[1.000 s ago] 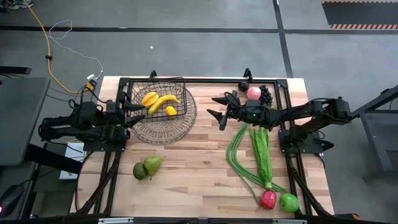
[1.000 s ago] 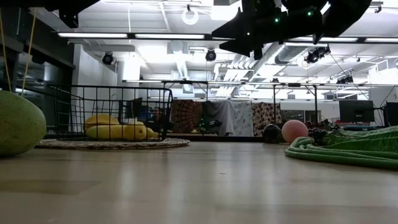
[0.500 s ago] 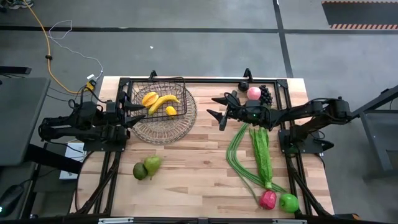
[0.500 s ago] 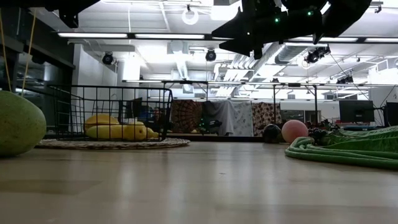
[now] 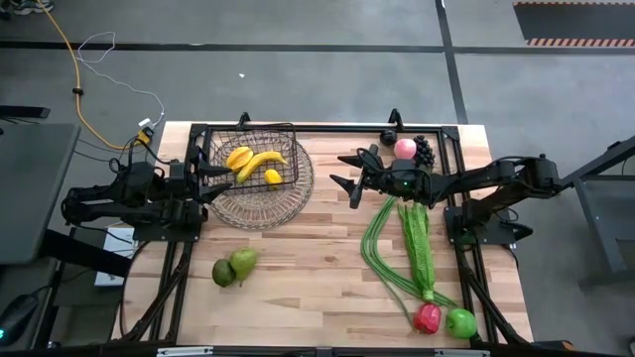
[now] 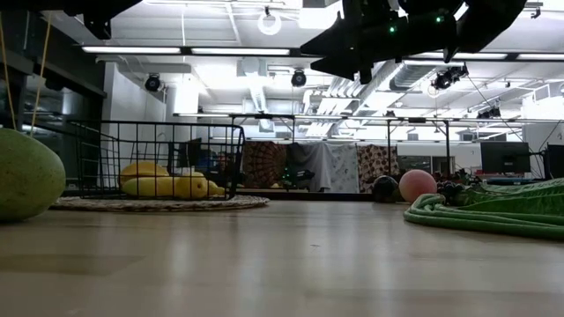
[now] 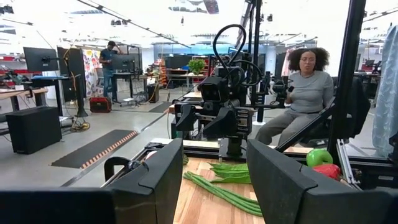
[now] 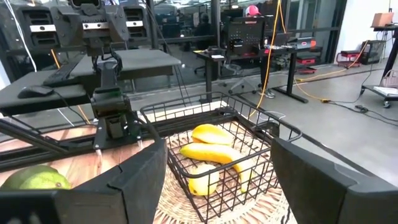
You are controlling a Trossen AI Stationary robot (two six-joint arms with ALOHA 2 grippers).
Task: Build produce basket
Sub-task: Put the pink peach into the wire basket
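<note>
From overhead I have the dark wire-mesh basket (image 5: 260, 164) sitting on a round woven mat (image 5: 266, 198) at the far left of the pale plank table (image 5: 317, 258), a squarish grid frame with a curved yellow banana (image 5: 260, 161) and a small lemon (image 5: 273, 177) already inside. My left gripper (image 5: 210, 180) is stretched high and level just beside the basket's near-left edge, its fingers partly apart and holding nothing. My right gripper (image 5: 345, 171) hangs above bare wood between the basket and the far-right produce, arm reaching in horizontally, jaws spread wide and empty. Behind it sit a smooth pink peach (image 5: 405, 148) and a knobbly cluster of dark grapes (image 5: 424, 149). Long green beans (image 5: 382, 256) curve down the right side next to flat leafy greens (image 5: 418, 243), ending at a glossy red pepper (image 5: 428, 317) and green apple (image 5: 460, 322). A dark green avocado and a lighter green fruit lie touching at near left. I can read no writing anywhere.
</note>
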